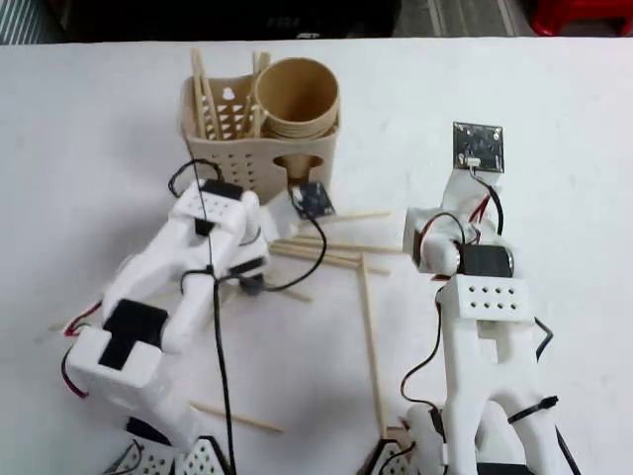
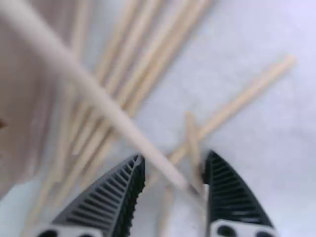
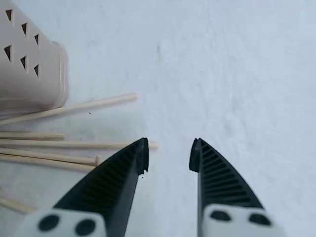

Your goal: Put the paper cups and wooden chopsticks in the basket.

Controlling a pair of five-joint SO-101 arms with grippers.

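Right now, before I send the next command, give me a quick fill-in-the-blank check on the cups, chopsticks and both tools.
The paper cups sit stacked inside the ____.
The right tool has its jaws ____, with nothing between them.
Below the left tool lies a pile of loose ____.
Missing words: basket; open; chopsticks.

We see a white desk (image 1: 554,119). The basket (image 1: 237,163) is beige, its walls patterned with rows of small dark triangular holes. The paper cups (image 1: 297,94) are kraft brown, and the chopsticks (image 1: 371,327) are pale bare wood. The left gripper (image 2: 173,173) and right gripper (image 3: 169,150) are black, ridged in fine parallel lines, on white bodies.
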